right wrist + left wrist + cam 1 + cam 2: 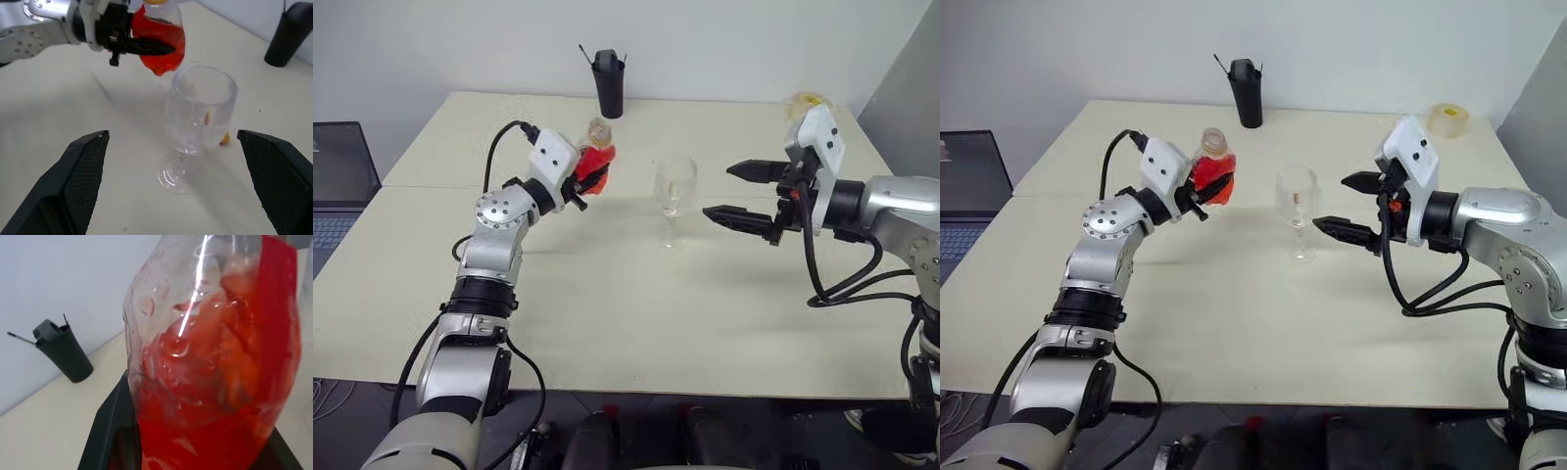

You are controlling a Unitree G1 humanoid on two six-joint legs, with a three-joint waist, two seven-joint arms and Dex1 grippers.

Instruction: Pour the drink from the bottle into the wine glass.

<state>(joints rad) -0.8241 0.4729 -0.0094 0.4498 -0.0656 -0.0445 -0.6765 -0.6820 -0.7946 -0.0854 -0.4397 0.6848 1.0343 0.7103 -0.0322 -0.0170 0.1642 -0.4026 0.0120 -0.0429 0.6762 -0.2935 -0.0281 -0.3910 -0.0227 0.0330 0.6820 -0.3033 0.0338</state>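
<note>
Bottle (pixel 1213 176) with red drink (pixel 215 396) pinched between left fingers (pixel 146 47), held off the counter (pixel 636 313), roughly upright, cap end up. Wine glass (pixel 1298 201) stands on counter between the two grippers, just in front of right fingers (pixel 83 171), which are spread wide, not touching it. Black cup (pixel 609 80) well beyond, at far edge.

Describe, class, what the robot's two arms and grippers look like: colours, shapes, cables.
Both arms are silver-grey metal segments with round joints and black collars. Each wrist carries a white boxy housing, and loose black cables loop along each arm. The left gripper and right gripper each have two black tapered fingers; the right wrist view shows textured inner faces.
</note>
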